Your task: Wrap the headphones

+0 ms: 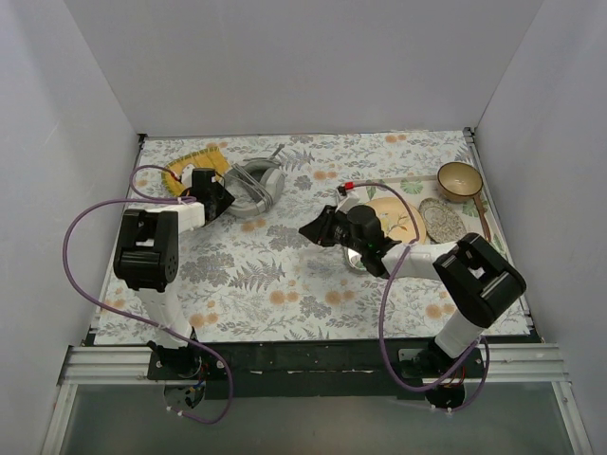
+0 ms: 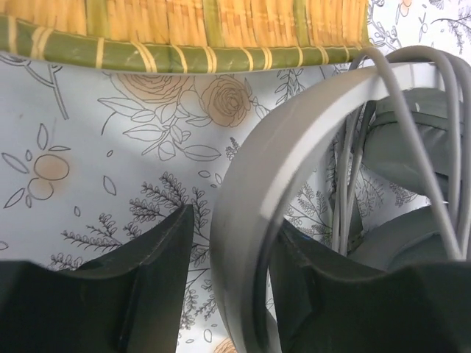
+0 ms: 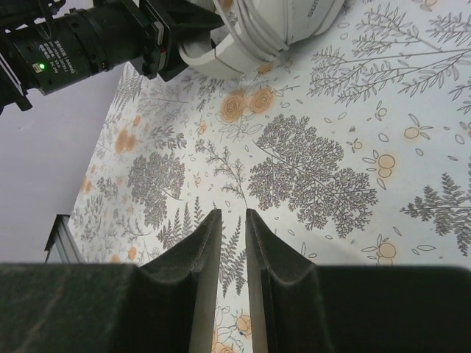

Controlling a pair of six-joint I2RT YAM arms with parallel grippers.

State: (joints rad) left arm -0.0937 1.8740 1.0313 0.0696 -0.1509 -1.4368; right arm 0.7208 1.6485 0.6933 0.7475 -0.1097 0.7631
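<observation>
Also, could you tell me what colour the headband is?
Light grey headband; left wrist view shows it best.

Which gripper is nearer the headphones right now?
Left. The left gripper's fingers straddle the headphones' headband; the right gripper hovers well apart, over bare cloth to their right.

The headphones (image 2: 243, 220) look smooth matt plastic (grey), the woven mat (image 2: 184, 22) rough straw.

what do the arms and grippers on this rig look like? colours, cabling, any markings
Left arm and right arm: white links with chunky black joint housings. The left gripper and right gripper are black; the fingers are dark matte wedges tapering to the tips. A thick purple cable loops off each arm. No sleeves; no markings legible.
</observation>
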